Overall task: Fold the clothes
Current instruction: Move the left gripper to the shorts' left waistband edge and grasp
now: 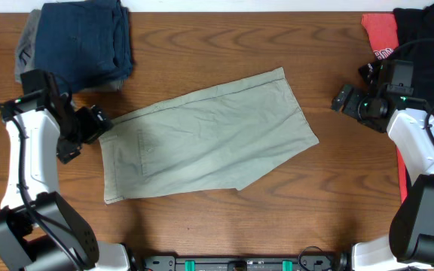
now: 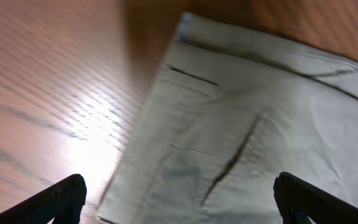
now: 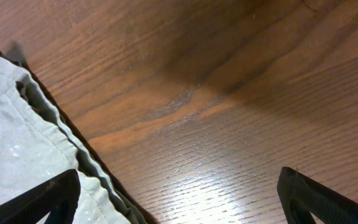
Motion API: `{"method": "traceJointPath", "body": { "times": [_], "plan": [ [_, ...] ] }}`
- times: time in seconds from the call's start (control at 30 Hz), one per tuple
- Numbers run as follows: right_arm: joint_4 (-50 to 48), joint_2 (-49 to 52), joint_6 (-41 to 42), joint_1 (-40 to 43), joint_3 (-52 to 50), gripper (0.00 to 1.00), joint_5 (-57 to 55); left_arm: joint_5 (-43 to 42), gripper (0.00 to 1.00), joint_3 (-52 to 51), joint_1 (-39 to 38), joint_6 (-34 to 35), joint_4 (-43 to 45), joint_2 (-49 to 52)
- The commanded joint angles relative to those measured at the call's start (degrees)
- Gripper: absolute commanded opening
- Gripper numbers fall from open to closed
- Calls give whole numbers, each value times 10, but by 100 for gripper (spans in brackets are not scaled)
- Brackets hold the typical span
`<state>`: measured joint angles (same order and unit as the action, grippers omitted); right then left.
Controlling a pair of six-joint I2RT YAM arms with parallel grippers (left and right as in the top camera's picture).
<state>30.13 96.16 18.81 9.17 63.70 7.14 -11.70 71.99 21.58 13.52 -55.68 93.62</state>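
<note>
The pale khaki shorts (image 1: 206, 139) lie flat and folded lengthwise in the middle of the wooden table, slanting from front left to back right. My left gripper (image 1: 96, 124) is open and empty just above the shorts' left end; its wrist view shows the wrinkled cloth with a pocket seam (image 2: 241, 130) between the spread fingers (image 2: 179, 202). My right gripper (image 1: 345, 100) is open and empty over bare wood to the right of the shorts; its wrist view shows the layered hem edge (image 3: 36, 155) at the left, under the left finger (image 3: 179, 199).
A folded navy-blue garment (image 1: 81, 41) on a grey one sits at the back left. A red printed shirt (image 1: 379, 38) and a black shirt (image 1: 428, 45) lie at the back right, under the right arm.
</note>
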Motion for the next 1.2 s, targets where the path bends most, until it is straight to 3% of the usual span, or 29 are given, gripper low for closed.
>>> {"method": "traceJointPath", "body": {
  "times": [0.0, 0.7, 1.17],
  "plan": [
    [0, 0, -7, 3, 13, 99, 4, 10, 98, -3, 20, 1, 0, 21],
    [0, 0, -7, 3, 13, 99, 4, 8, 98, -37, 30, -53, 55, 71],
    [0, 0, -7, 3, 13, 99, 4, -19, 98, -91, 30, -54, 102, 95]
  ]
}}
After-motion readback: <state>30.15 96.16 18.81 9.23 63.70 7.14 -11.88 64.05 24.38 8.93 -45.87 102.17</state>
